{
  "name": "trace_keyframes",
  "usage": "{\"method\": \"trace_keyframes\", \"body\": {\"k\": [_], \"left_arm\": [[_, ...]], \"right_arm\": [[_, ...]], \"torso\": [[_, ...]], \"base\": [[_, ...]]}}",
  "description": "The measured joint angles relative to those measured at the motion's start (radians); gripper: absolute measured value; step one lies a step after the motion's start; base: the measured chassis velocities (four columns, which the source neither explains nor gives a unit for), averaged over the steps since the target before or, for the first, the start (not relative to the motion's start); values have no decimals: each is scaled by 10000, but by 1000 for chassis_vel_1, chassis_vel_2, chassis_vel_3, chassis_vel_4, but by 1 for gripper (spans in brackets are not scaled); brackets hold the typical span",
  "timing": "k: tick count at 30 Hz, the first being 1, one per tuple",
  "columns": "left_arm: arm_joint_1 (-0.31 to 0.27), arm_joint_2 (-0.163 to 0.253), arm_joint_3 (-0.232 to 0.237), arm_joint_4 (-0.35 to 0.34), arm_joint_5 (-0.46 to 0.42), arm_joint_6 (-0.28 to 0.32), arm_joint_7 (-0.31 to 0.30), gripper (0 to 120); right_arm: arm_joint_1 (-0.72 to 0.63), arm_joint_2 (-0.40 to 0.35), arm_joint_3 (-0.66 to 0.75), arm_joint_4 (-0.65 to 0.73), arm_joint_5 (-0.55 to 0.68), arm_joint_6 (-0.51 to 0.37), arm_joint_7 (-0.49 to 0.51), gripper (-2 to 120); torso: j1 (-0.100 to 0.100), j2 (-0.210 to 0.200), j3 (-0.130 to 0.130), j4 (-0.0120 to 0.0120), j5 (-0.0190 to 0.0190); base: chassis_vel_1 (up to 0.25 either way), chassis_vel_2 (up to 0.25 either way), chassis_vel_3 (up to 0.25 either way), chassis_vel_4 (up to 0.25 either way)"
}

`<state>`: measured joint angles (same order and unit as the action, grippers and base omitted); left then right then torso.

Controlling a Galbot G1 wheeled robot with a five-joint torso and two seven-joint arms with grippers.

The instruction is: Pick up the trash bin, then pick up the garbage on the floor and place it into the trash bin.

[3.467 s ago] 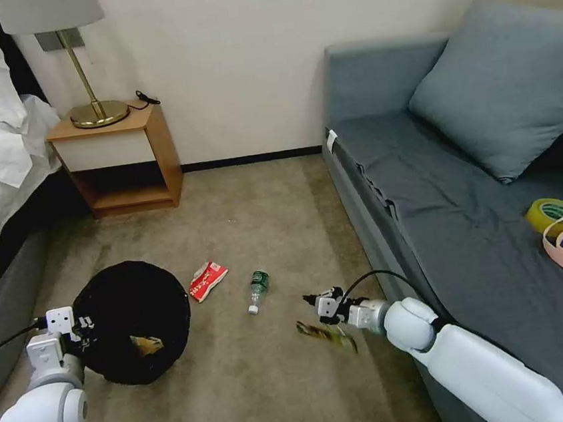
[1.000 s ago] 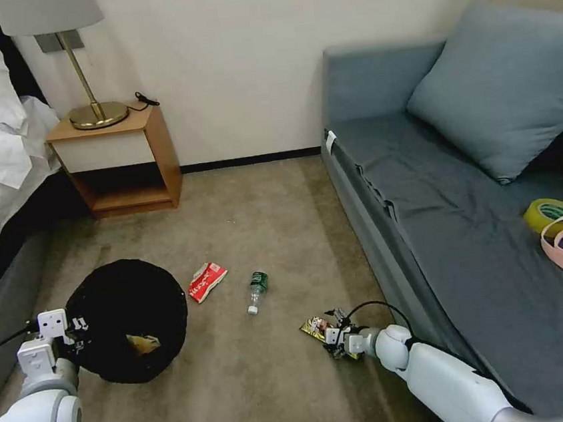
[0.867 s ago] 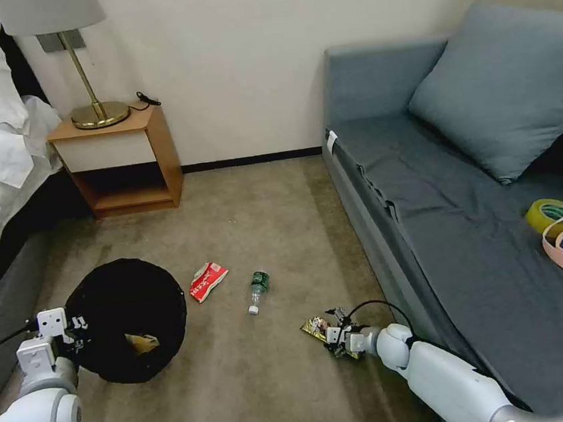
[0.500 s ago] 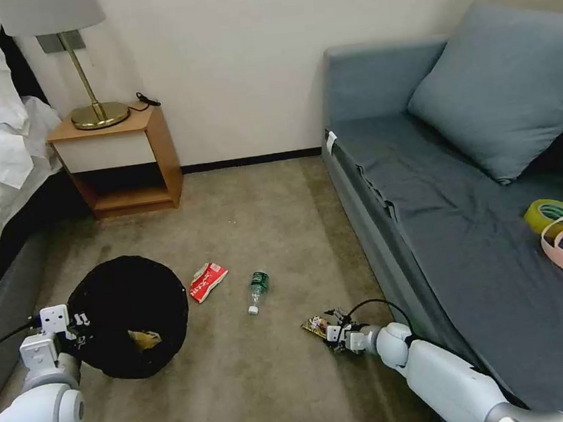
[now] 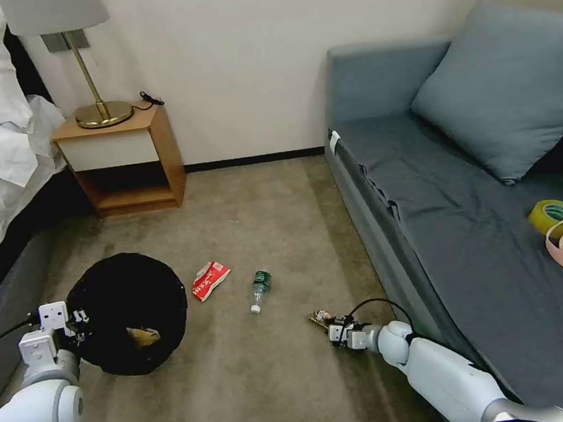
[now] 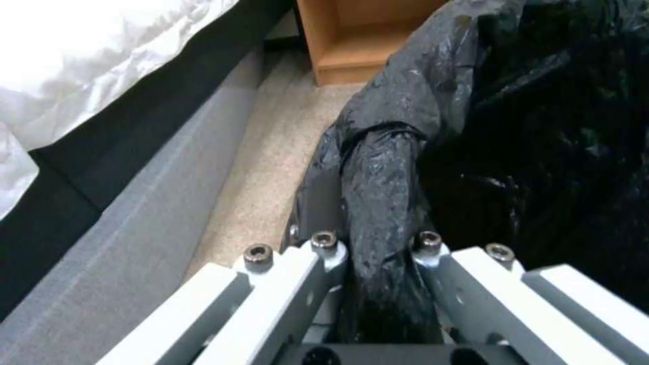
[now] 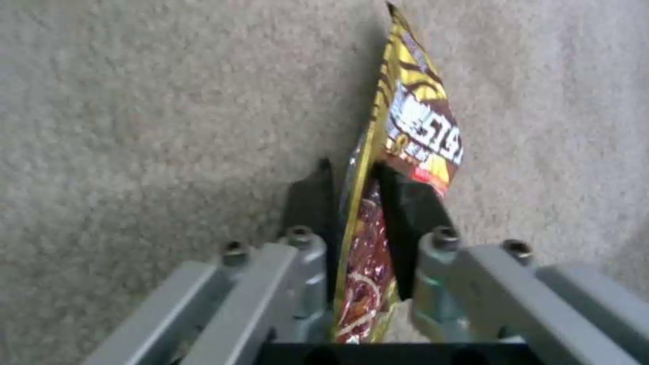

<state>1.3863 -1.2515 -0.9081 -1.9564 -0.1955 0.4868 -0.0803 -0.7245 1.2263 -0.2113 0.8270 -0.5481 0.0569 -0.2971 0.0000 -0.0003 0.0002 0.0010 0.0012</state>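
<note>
Currently right gripper (image 7: 358, 203) is closing on the snack wrapper (image 7: 405, 137), edge-up, long axis running straight out from the fingers, low over open carpet (image 5: 278, 372) beside the sofa (image 5: 390, 226). Left gripper (image 6: 372, 243) pinches the trash bin (image 5: 131, 307) rim; bottle (image 5: 258, 290) and red-and-white packet (image 5: 209, 279) lie between.

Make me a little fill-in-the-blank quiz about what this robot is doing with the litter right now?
1. The right gripper is closing on a shiny snack ____.
2. The left gripper pinches the rim of the black-lined ____.
3. The bottle lies on the carpet between the red packet and the ____ gripper.
4. The yellow tape roll sits on the ____.

Answers: wrapper; bin; right; sofa
</note>
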Motion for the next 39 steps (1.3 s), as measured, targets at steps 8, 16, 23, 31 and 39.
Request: {"method": "trace_keyframes", "body": {"k": [8, 16, 23, 31, 39], "left_arm": [[2, 10, -7, -27, -24, 1, 6, 4], [-7, 9, 23, -23, -39, -2, 17, 4], [-4, 29, 51, -48, -30, -3, 48, 4], [28, 48, 62, -68, 77, -74, 263, 4], [-44, 17, 212, -52, 219, -160, 360, 4]], "right_arm": [[-14, -132, 6, 60, -27, -103, -29, 0], [-207, -413, 146, 938, 24, -214, -201, 0], [-245, -573, 415, 1873, 98, -131, -244, 0], [97, -610, 587, 3294, 545, 588, -269, 0], [950, -116, -516, 4977, 3595, 553, 157, 0]], "torso": [[0, -1, 1, -13, -15], [2, -2, 1, -18, -16], [1, -1, -1, -11, -13], [2, 0, -1, -10, -12], [2, 2, -2, -9, -13]], "base": [[0, 0, 0, 0], [0, 0, 0, 0], [0, 0, 0, 0], [0, 0, 0, 0], [0, 0, 0, 0]]}}
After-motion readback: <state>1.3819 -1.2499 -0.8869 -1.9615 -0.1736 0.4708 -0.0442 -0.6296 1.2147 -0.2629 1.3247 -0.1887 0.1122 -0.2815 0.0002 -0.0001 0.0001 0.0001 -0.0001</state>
